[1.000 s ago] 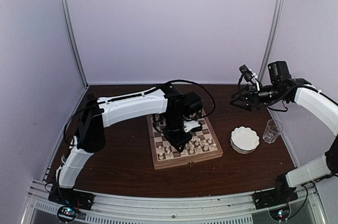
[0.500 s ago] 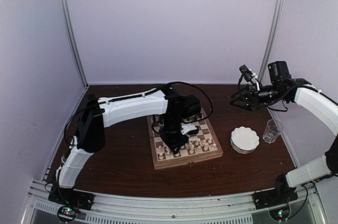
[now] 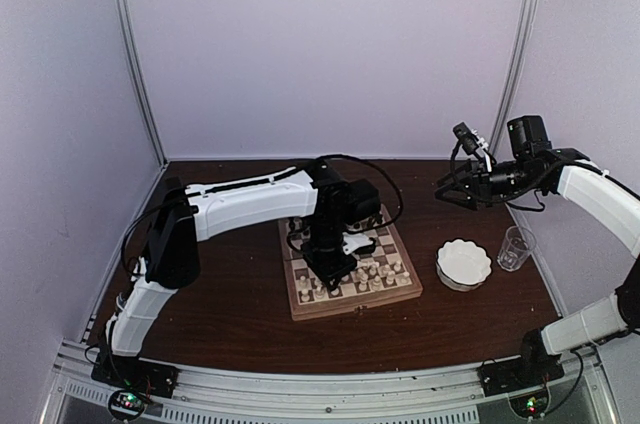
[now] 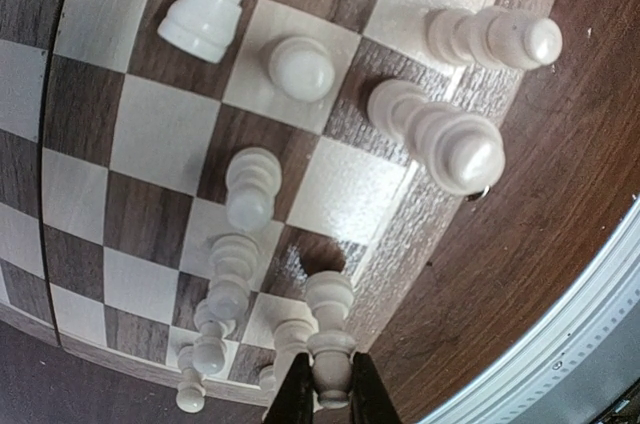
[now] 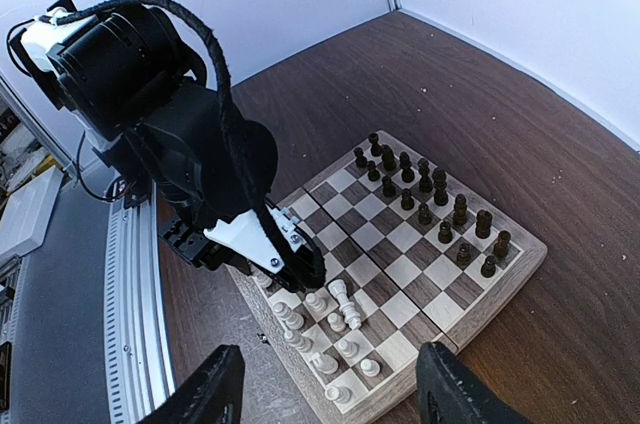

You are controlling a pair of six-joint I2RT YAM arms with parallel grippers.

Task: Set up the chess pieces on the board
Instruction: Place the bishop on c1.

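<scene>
left gripper clamped on one cream piece, by the board edge.
other cream pieces stand just ahead of its fingers; right gripper hangs with jaws spread wide, holding nothing (dark pieces below and ahead of it).

From above, my left arm's wrist hides the left gripper and the board squares beneath it; the white pieces beside it are too small to name. On its own camera the fingers run off the bottom edge, with the foot of the gripped white piece in view above them.
</scene>
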